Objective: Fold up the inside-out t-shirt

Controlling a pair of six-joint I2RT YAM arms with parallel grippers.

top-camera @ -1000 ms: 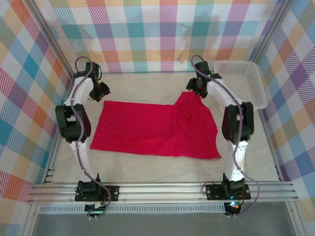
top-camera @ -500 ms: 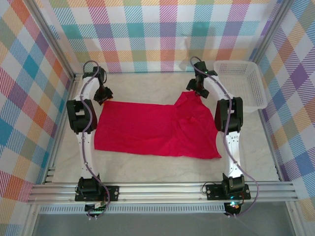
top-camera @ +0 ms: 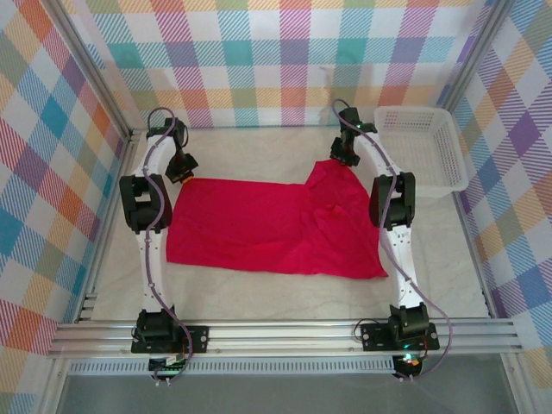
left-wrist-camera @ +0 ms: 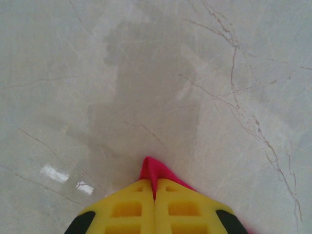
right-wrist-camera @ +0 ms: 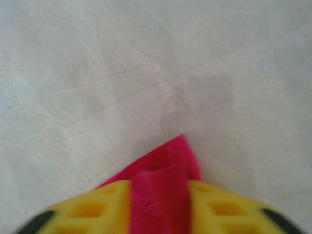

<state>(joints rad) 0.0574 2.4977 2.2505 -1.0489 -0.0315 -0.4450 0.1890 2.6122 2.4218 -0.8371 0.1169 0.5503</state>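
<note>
The left gripper (left-wrist-camera: pixel 155 184) is seen clenched on the far left corner of the inside-out t-shirt (top-camera: pixel 259 224), with a red tip poking out between the shut yellow fingers (left-wrist-camera: pixel 126 207). The right gripper (right-wrist-camera: pixel 158 190) is closing on a fold at the shirt's far right corner. Since a second ago, both elbows have been drawn in toward the shirt's far edge. The shirt itself is spread on the table (top-camera: pixel 259 147) as before. A white basket (top-camera: pixel 454 147) is seen beyond the shirt's right side.
</note>
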